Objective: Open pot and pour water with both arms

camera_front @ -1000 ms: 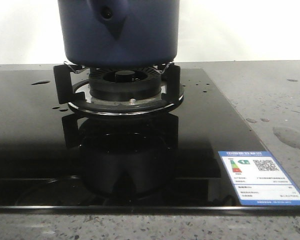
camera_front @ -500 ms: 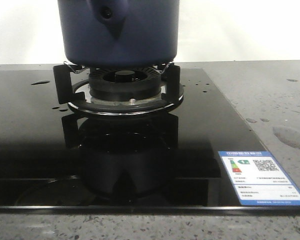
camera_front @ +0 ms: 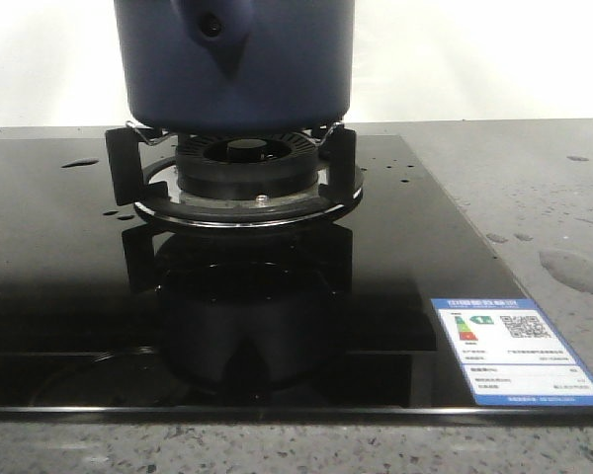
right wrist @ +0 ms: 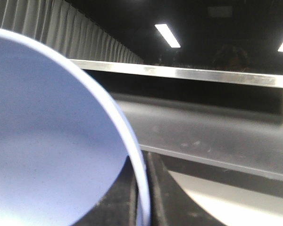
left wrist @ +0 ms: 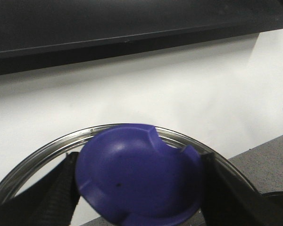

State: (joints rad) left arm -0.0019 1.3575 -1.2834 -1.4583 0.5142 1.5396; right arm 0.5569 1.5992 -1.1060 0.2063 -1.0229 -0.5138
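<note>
The dark navy pot [camera_front: 235,64] is seen standing on the black burner grate [camera_front: 232,183] of a glossy black hob [camera_front: 69,286], its handle socket with the round hole turned toward the front camera. Small shiny drops of water [camera_front: 79,163] are scattered over the hob glass, and a shallow puddle [camera_front: 573,269] lies on the grey speckled worktop [camera_front: 534,197] beside it. A blue energy label [camera_front: 509,351] is stuck to the hob's near corner.

Neither hand is seen from the front. In the left wrist view, a purple-blue knob [left wrist: 139,176] on a steel-rimmed lid [left wrist: 47,153] is clamped between the left hand's [left wrist: 139,188] dark fingers [left wrist: 61,188]. In the right wrist view, the thin rim of a pale periwinkle bowl [right wrist: 47,141] is pinched by the right hand [right wrist: 144,193].
</note>
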